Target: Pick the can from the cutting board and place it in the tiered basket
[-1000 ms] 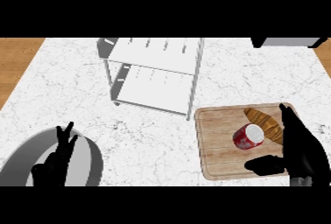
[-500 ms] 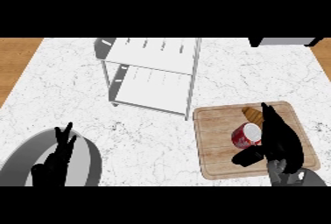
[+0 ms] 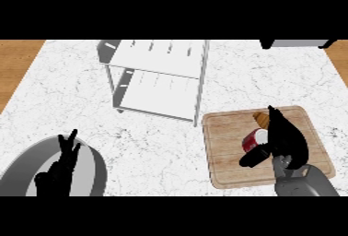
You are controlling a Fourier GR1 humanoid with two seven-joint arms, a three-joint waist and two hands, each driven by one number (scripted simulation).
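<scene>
A red can [image 3: 254, 139] with a white end lies on the wooden cutting board [image 3: 228, 147] at the right. My right hand [image 3: 285, 137] sits over the can's right side, fingers stretched up the board and thumb [image 3: 255, 157] reaching below the can; it partly hides the can. I cannot see the fingers curled round it. A brown croissant [image 3: 261, 118] lies just above the can, partly behind my fingers. The white tiered basket [image 3: 159, 78] stands at the upper middle. My left hand [image 3: 60, 165] rests open at the lower left, fingers up.
A grey round plate [image 3: 27, 170] lies under my left hand at the lower left. A dark object [image 3: 292, 43] sits at the counter's top right edge. Wooden floor shows past the counter at both upper corners.
My right hand has slid left across the board onto the can, its thumb coming in under the can. The left hand has stayed still.
</scene>
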